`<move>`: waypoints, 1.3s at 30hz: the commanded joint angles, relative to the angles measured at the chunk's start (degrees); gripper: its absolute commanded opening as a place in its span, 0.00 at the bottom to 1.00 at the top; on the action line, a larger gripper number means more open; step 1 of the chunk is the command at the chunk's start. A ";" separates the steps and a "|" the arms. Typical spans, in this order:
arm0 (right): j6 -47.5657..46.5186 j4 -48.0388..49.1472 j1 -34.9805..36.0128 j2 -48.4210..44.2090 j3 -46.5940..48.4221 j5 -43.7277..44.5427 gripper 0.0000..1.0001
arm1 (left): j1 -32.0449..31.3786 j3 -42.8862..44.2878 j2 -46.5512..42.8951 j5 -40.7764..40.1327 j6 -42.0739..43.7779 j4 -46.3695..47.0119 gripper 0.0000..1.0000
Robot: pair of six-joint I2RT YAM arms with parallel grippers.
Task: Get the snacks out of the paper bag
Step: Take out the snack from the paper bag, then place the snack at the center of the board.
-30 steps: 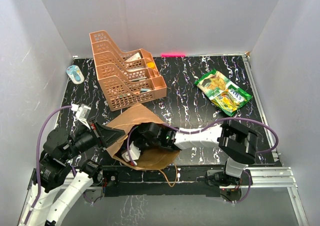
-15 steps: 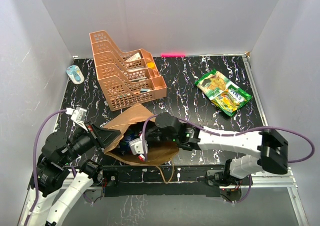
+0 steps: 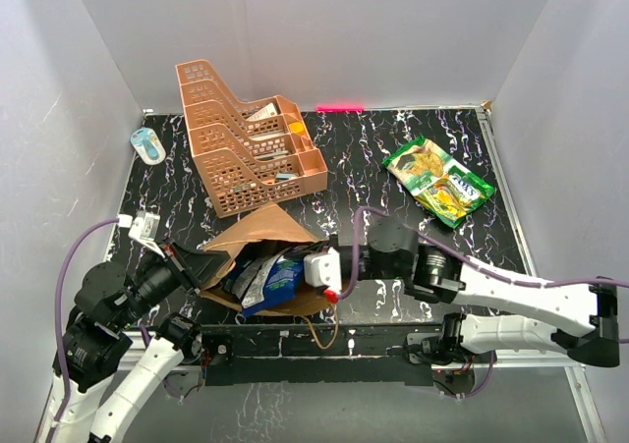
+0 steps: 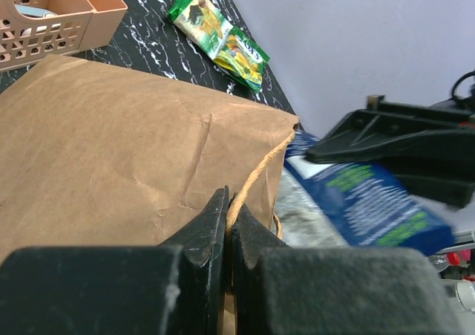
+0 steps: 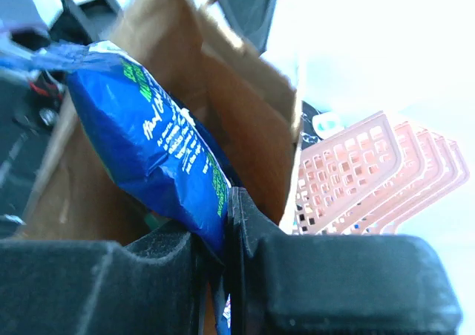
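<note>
Extraction of blue packet (image 3: 280, 278) from bag (image 3: 257, 232), mid-pull.
Blue packet sticks half out of the bag's mouth, which faces up; the bag stands upright at 7 o'clock on the counter (image 3: 354, 168). Right fingers (image 5: 215, 231) are clamped on the packet's end. Left fingers (image 4: 227, 201) are pinched tight on the bag's rim at its twine handle, anchoring it. More wrappers show inside the mouth. Green packet (image 3: 437, 181) lies out at 2 o'clock, rack (image 3: 246, 158) at 11. Next, I judge: draw the packet clear toward 3 o'clock, set it on bare counter, release, then go in for the rest.
</note>
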 commanded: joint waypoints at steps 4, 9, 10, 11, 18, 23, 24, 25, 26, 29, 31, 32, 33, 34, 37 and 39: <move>32.29 -1.54 -0.12 -6.97 12.45 3.61 0.08 | -0.22 1.49 1.40 -2.06 0.96 -0.24 0.00; 47.21 -0.79 -0.07 -9.26 17.03 13.80 0.08 | -0.18 0.95 1.84 -2.59 0.94 -0.34 0.00; 48.81 -0.16 -0.07 -9.26 17.72 16.88 0.08 | -0.18 1.03 1.98 -2.55 1.04 -0.35 0.00; 50.46 -0.46 -0.11 -8.64 18.84 22.09 0.08 | -0.16 1.04 2.15 -2.44 1.16 -0.42 0.00; 46.66 -1.97 -1.15 -0.66 25.50 59.33 0.08 | -0.11 1.48 2.61 -2.07 1.56 -0.50 0.00; 52.01 -7.57 -19.59 5.21 27.03 50.84 0.08 | -0.18 1.59 2.74 -1.74 1.80 -0.45 0.00; 54.53 -9.46 -25.04 6.52 27.14 46.04 0.08 | -0.18 1.57 2.74 -1.57 1.93 -0.40 0.00; 57.32 -11.28 -29.86 7.87 27.29 40.35 0.08 | -0.18 1.57 2.75 -1.49 2.08 -0.40 0.00; 59.81 -13.01 -35.15 9.43 27.34 34.00 0.08 | -0.18 1.63 2.75 -1.33 2.20 -0.41 0.00; 67.57 -16.15 -49.69 14.58 26.36 15.09 0.08 | -0.13 2.05 2.75 -1.19 2.64 -0.84 0.00; 70.40 -16.27 -59.45 18.80 24.94 2.28 0.08 | -0.18 2.27 2.60 -1.17 2.89 -1.13 0.00; 71.58 -16.32 -63.25 20.71 24.31 -1.84 0.08 | -0.18 2.27 2.45 -1.04 2.97 -1.29 0.00; 72.48 -16.22 -66.57 22.37 23.87 -6.00 0.08 | -0.16 2.22 2.28 -0.95 2.96 -1.24 0.00; 73.21 -15.86 -69.90 23.99 23.21 -9.59 0.08 | -0.18 2.17 2.01 -0.85 2.99 -1.11 0.00; 74.30 -14.24 -77.32 27.32 21.71 -15.10 0.08 | -0.22 2.10 1.54 -0.11 3.01 -0.83 0.00; 74.93 -12.62 -79.98 28.47 20.56 -14.99 0.08 | -0.18 2.10 1.43 0.20 3.34 -0.71 0.00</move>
